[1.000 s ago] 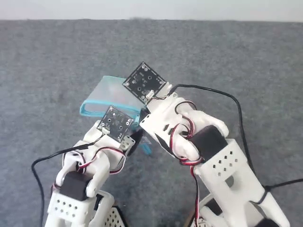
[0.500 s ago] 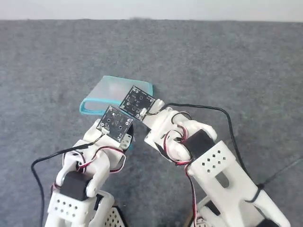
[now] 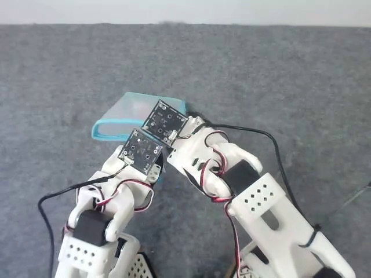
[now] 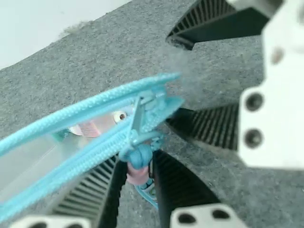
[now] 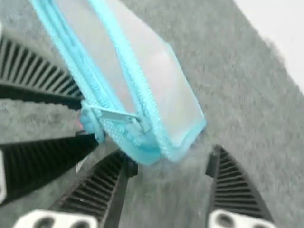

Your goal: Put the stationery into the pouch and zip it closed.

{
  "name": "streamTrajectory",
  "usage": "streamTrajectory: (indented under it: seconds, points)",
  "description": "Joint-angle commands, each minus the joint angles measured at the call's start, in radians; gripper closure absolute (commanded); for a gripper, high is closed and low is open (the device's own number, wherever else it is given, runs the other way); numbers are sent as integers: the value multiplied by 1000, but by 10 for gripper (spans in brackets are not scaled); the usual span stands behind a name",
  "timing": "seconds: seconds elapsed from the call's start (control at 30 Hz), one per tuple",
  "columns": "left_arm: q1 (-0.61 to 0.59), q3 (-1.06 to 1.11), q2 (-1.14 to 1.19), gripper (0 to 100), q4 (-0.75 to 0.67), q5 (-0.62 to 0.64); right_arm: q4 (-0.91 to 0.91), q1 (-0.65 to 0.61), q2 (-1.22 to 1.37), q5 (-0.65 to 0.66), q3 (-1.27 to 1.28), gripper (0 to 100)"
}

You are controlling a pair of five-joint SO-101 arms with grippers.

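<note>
Left pincer (image 4: 138, 173) seems clamped on the pull (image 4: 135, 153) to zip; right pincer (image 5: 172, 161), apart, straddles the pouch (image 5: 142, 71) end, bracing it.

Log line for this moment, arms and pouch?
left gripper: jaws shut on zip pull | right gripper: jaws open, straddling pouch end | pouch: held up by zip end

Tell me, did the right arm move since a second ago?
Yes. The right arm came down a little, beside the still left arm, over the pouch.
</note>
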Motion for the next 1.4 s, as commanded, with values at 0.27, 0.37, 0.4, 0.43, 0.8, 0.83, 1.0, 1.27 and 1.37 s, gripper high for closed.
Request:
streamTrajectory:
  seconds: [0.27, 0.37, 0.4, 0.43, 0.8, 0.83, 1.0, 1.27, 1.37]
  points:
    - [2, -16, 3, 956, -31, -11, 42, 82, 27, 23, -11, 892]
    - [2, -16, 3, 956, -31, -11, 90, 94, -16, 77, -8, 833]
    - [2, -16, 3, 956, -31, -11, 97, 91, -24, 84, -6, 813]
    - [2, -16, 3, 956, -31, -11, 99, 76, -31, 95, -6, 796]
    - [2, -16, 3, 956, -29, -9, 54, -19, -35, 163, -11, 766]
    - [2, -16, 3, 956, -29, -9, 47, -19, -35, 167, -8, 768]
    - [2, -15, 3, 956, -29, -9, 33, -21, -36, 173, -8, 774]
    - [2, -13, 3, 956, -29, -9, -38, -18, -35, 164, -6, 983]
    - [2, -13, 3, 956, -31, -9, -31, -12, -36, 133, -6, 991]
